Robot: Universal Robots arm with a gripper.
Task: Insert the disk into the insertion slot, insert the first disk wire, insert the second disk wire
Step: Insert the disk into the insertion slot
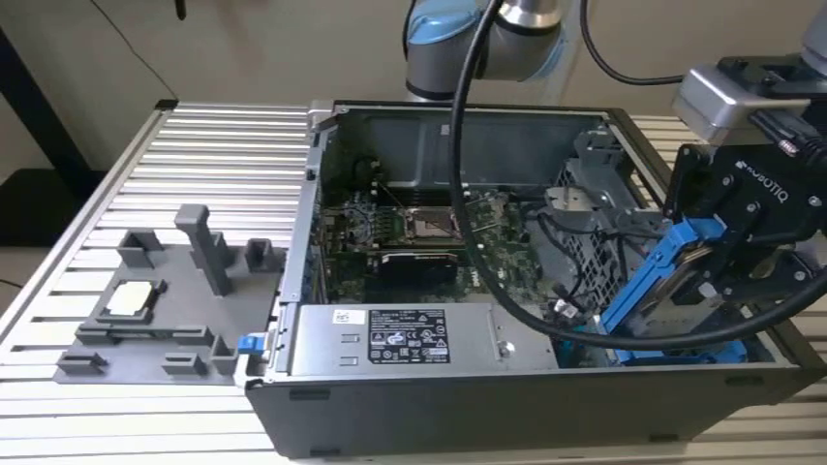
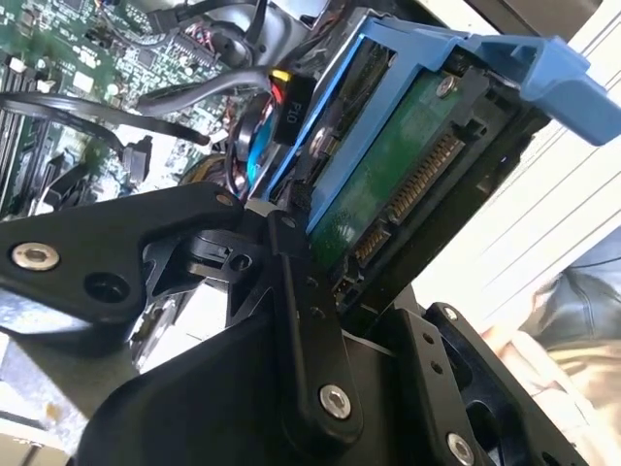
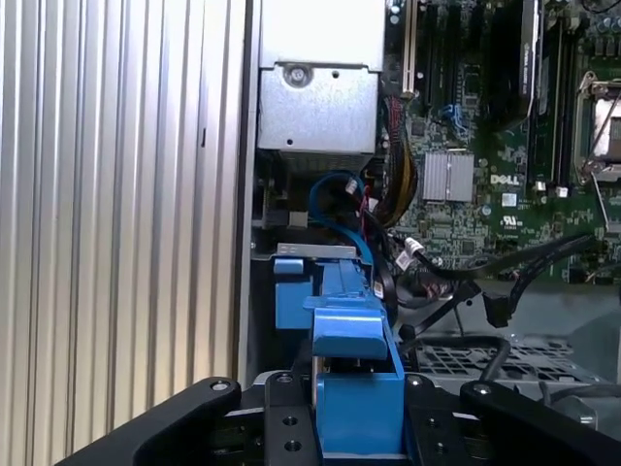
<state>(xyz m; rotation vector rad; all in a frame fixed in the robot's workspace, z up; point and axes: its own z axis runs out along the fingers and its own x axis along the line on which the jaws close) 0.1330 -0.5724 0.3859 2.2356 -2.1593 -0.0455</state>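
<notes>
My gripper [image 1: 726, 260] is shut on the disk [image 1: 661, 279], a drive clipped in a bright blue frame. The disk hangs steeply tilted over the right end of the open computer case as the exterior view shows it. In the second wrist view the disk's green circuit board and connector [image 2: 393, 189] face the camera, with black fingers [image 2: 303, 291] pressed on its edge. The blue frame [image 3: 354, 388] sits between the fingers [image 3: 283, 427] in the first wrist view. The insertion slot [image 1: 588, 237], a bay at the near right corner of the case, lies just below the disk. A blue wire [image 3: 342, 199] and a black plug [image 3: 497, 309] lie loose nearby.
Another blue carrier [image 1: 685, 351] lies low in the case under the disk. The silver power-supply box [image 1: 401, 339] fills the front of the case and the motherboard [image 1: 413, 228] lies behind it. A thick black cable [image 1: 498, 281] crosses the case. A grey fixture [image 1: 155, 320] stands on the slatted table.
</notes>
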